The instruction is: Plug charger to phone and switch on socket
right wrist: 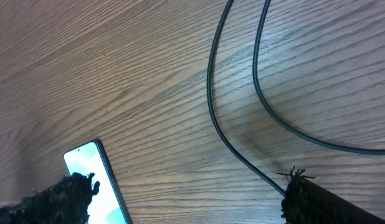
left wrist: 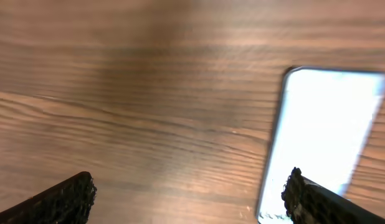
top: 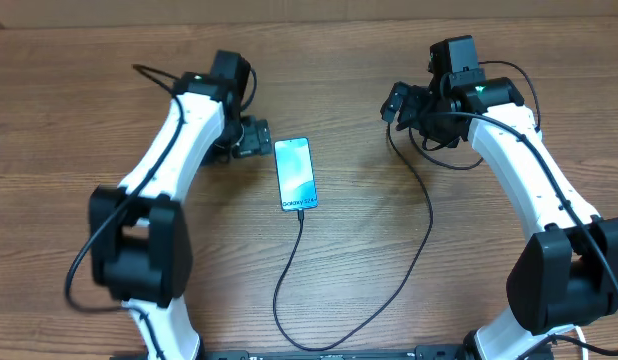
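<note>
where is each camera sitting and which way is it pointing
Overhead: fixed above the brown wooden table, facing straight down; shows the white-and-black left arm and right arm, the light-blue-screened rectangular phone and the thin black charger cable.
Left wrist: on the left arm, facing down; its open jaws sit in the bottom corners, phone at right.
Right wrist: on the right arm, facing down; open jaws in the bottom corners, cable loops above.
Shared: all three see the phone.

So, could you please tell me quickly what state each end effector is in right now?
Left end effector: open, holding nothing.
Right end effector: open, holding nothing.
</note>
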### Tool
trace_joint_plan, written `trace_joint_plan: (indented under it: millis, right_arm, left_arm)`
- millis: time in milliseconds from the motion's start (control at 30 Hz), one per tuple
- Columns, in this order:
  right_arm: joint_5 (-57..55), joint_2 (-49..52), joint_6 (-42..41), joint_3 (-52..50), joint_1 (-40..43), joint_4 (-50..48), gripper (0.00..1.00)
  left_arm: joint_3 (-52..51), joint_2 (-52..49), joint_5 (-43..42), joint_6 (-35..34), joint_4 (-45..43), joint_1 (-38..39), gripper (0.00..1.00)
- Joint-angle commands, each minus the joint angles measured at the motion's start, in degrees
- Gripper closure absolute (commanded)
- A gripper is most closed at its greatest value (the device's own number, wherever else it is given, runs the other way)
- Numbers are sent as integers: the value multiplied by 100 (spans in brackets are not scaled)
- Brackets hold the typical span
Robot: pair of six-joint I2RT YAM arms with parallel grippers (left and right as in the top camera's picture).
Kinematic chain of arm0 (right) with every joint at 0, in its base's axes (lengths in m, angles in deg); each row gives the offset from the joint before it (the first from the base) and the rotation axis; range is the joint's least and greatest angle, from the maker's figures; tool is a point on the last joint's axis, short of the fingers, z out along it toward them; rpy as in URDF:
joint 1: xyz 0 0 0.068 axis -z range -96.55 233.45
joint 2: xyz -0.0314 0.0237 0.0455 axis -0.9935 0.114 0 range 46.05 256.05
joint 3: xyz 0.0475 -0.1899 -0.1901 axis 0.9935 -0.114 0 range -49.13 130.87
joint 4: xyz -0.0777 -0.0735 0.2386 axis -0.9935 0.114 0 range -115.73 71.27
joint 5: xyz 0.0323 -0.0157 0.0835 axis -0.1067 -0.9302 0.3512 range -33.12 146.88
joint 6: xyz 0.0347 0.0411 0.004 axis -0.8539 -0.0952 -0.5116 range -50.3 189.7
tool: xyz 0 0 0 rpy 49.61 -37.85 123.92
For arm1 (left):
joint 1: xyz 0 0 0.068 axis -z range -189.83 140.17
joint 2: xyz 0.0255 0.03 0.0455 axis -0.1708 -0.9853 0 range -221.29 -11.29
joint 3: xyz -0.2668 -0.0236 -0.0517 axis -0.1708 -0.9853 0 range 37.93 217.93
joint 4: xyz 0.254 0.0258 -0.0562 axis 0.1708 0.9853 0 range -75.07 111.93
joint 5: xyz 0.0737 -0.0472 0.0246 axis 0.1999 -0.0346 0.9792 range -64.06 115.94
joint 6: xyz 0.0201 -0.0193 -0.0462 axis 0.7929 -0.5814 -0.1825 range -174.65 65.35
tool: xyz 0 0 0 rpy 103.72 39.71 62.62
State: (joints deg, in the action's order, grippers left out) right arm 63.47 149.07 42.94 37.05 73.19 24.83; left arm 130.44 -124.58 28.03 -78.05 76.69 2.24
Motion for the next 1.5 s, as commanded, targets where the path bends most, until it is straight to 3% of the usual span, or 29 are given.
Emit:
trace_joint_plan:
  millis: [0,300,1233,1467]
  right_arm:
    - [-57,-90,7,4,0,-31,0]
    - [-57,-90,7,4,0,-31,0]
    - [-57,-90,7,4,0,-31,0]
    - [-57,-90,7,4,0,-31,0]
  left_arm:
    - [208,986,238,129,72,146,0]
    - [208,1882,-11,111,321,334,0]
    - [203,1860,-149,111,404,358,0]
    - [-35,2549,170,114,-481,796,0]
